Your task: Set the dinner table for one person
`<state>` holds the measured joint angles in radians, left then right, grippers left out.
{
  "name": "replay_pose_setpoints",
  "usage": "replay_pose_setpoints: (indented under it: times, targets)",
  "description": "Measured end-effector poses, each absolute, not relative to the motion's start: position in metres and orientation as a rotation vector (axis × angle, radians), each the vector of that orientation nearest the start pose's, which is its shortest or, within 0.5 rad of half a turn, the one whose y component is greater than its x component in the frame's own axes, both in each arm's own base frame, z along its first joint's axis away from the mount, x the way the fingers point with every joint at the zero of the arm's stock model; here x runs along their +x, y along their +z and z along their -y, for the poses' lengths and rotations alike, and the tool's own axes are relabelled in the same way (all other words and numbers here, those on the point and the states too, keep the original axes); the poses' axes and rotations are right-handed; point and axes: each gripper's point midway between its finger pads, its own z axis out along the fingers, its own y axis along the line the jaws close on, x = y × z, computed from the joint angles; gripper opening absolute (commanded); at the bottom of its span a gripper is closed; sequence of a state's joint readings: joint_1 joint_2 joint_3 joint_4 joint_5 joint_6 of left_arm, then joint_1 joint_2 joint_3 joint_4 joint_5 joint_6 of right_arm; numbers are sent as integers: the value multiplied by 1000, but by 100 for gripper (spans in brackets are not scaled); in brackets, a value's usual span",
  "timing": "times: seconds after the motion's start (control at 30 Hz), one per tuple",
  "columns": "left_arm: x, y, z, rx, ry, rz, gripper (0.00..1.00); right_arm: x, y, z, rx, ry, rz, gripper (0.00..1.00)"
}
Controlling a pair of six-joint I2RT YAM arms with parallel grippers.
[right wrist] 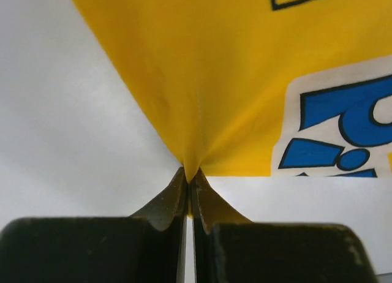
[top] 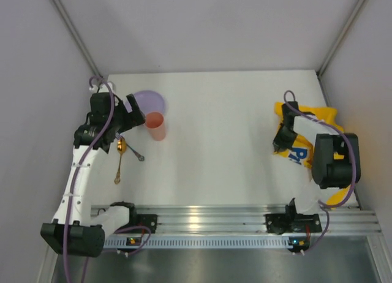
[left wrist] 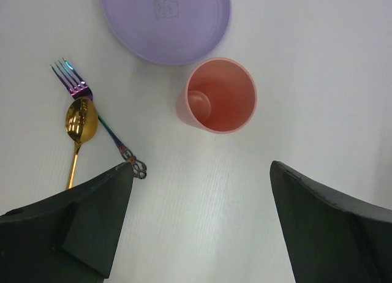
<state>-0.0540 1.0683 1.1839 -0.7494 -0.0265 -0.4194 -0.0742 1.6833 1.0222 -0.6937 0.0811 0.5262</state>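
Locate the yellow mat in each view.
Top external: mat at the right, partly behind the right arm.
Left wrist: not in it.
Right wrist: fills the upper centre and right, pinched by the right gripper.
Shared landmark: the white table.

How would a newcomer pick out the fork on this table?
On the large white matte tabletop, find the round lilac plastic plate and upright pink plastic cup at far left. Two utensils lie in a V on the plate's near side. The fork is the iridescent purple-blue metal one with an ornate handle end; the other is a plain gold metal spoon.
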Motion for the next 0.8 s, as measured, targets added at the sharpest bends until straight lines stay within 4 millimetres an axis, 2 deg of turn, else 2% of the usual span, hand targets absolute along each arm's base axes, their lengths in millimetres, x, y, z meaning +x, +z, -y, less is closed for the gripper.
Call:
replay_pose_setpoints:
  times: [0.07,0.17,0.2,0.27,0.37,0.43,0.47,0.53,0.7,0.8]
  targets:
    - [310,262,35,-395,-237,-2168,99,298,25,-29,731,31,-2824,0]
    - [317,274,52,-344,-247,-2158,99,290,49,-123,464,235,-2868,1]
    - [319,278,60,-320,-256,-2157,98,287,61,-151,396,311,-2867,11]
    - [322,283,75,-280,-266,-2157,99,276,95,-223,219,528,-2849,99]
    - [324,284,99,-220,-281,-2170,99,256,150,-297,-24,804,-2786,100]
    - [324,282,111,-191,-284,-2178,99,247,175,-320,-117,908,-2747,100]
    - [323,281,116,-178,-283,-2184,99,244,184,-325,-142,934,-2731,100]
    - [321,278,126,-154,-291,-2196,99,242,190,-321,-155,920,-2726,100]
    - [316,258,161,-66,-320,-2247,98,237,188,-270,-82,722,-2741,100]
    - [311,221,190,18,-316,-2336,98,236,200,-227,20,629,-2696,100]
